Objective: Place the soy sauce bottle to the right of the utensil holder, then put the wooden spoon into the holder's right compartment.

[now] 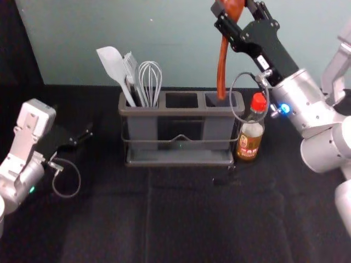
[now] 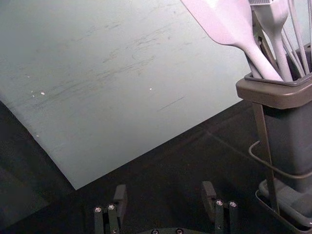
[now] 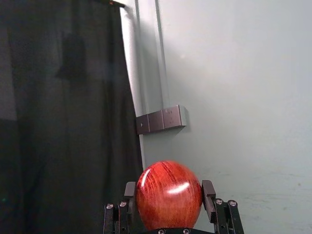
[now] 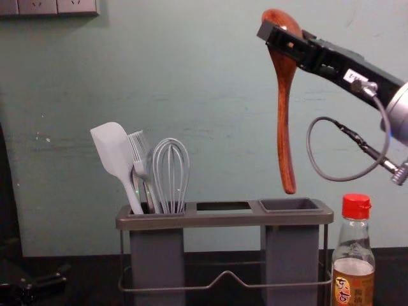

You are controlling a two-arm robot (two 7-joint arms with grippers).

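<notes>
Spoon [image 4: 284, 121] hung bowl-up from the right gripper [image 3: 169, 191], its handle pointing down beneath the fingers. The right gripper was closed around the bowl, a pad on either side. Below it stood the holder [image 4: 220, 220], with the right compartment [image 4: 290, 255] under the handle's tip and the bottle [image 4: 354, 284] upright just beside the holder's right end. The left gripper [image 2: 165, 191], its fingers spread wide with nothing between them, was parked low beyond the holder's left end. The bottle's placement appeared complete; insertion of the spoon was the step in hand.

Good execution called for a straight, slow descent, with the handle kept near vertical and its tip held to the middle of the opening. The handle curved slightly, so a small correction might have been needed as it passed the rim. The round, glossy bowl could have turned between the pads had the tip struck an edge; a firm hold and a pause at any contact were advisable. Release was best left until the handle stood well inside, with the arm and its looping cable [image 4: 312, 150] kept off the bottle's cap.

Chest view: a gap separated tip from rim. Head view: the tip overlapped the opening, masking that gap but helping to judge depth. Right wrist view: the bowl's seating between both pads was seen end-on.
</notes>
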